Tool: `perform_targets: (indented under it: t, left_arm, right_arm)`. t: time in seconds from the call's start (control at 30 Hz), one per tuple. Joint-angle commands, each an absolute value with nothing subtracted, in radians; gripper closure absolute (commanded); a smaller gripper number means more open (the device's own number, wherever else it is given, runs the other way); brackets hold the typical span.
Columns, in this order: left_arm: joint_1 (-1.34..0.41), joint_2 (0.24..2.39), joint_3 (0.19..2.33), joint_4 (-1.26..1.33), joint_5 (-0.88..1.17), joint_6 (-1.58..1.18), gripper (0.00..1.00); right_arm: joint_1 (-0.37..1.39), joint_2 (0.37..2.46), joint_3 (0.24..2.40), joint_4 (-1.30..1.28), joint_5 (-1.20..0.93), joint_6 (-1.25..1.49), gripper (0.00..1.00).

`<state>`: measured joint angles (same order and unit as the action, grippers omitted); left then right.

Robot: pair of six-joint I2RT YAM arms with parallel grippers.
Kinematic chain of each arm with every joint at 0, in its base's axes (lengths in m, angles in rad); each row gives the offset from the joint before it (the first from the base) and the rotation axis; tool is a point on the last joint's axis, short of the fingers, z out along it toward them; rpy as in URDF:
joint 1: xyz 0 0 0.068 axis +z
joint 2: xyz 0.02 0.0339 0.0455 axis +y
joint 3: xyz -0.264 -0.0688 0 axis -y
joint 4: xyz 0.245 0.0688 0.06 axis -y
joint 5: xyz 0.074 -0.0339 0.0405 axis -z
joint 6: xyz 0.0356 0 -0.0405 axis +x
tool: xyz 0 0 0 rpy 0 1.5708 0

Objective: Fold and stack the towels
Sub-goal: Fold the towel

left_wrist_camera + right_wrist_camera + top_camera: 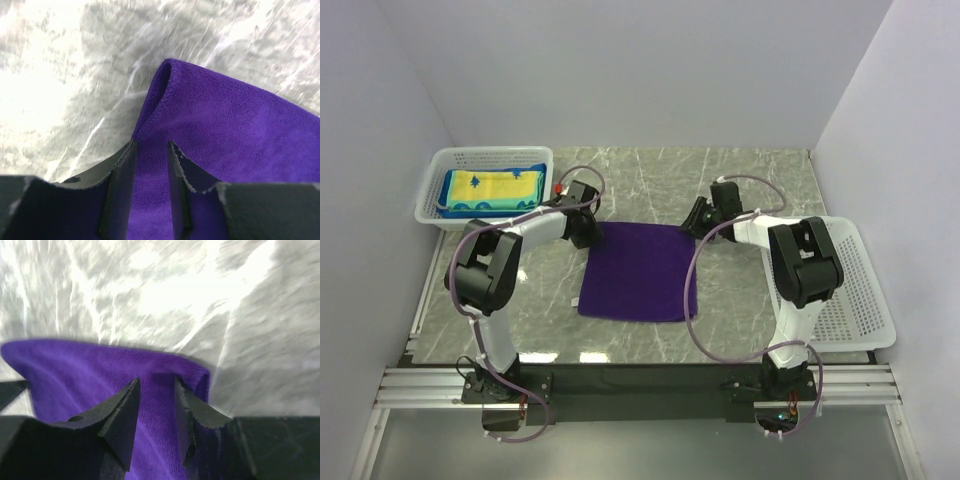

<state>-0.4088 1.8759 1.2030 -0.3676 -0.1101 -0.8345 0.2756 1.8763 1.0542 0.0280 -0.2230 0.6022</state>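
Left claw [584, 238] and right claw [697, 222] at the two upper corners of a purple towel [638, 272] on the grey-veined counter [650, 175].

The purple towel lies mostly flat at the centre of the frame. In each wrist view the narrowly parted fingers [125, 170] straddle a slightly raised corner with cloth between them. Whether either claw is pinching the cloth cannot be told. A yellow towel with a blue border [490, 187] lies in the white mesh basket [430, 195] at upper left. A second white basket [865, 300] stands at the right edge.
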Motion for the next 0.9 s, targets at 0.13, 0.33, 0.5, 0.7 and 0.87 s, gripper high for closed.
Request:
perform_targets:
  t: [0.13, 0.33, 0.5, 0.7, 0.87]
  left_arm:
    - [-0.354, 1.928, 1.180, -0.337, -0.101, -0.854, 0.64]
    - [-0.337, 1.918, 1.172, -0.360, -0.089, -0.862, 0.63]
    - [-0.337, 1.861, 1.213, -0.379, -0.051, -0.842, 0.56]
    - [-0.353, 1.760, 1.269, -0.449, -0.026, -0.828, 0.45]
    - [-0.379, 1.619, 1.206, -0.485, -0.061, -0.836, 0.35]
  right_arm:
    - [0.161, 1.980, 1.109, 0.051, -0.224, 0.707, 0.59]
    - [0.156, 1.968, 1.126, 0.043, -0.233, 0.698, 0.59]
    - [0.160, 1.910, 1.144, 0.018, -0.259, 0.641, 0.59]
    - [0.224, 1.781, 1.167, -0.080, -0.210, 0.536, 0.57]
    - [0.337, 1.671, 1.158, -0.225, -0.095, 0.442, 0.54]
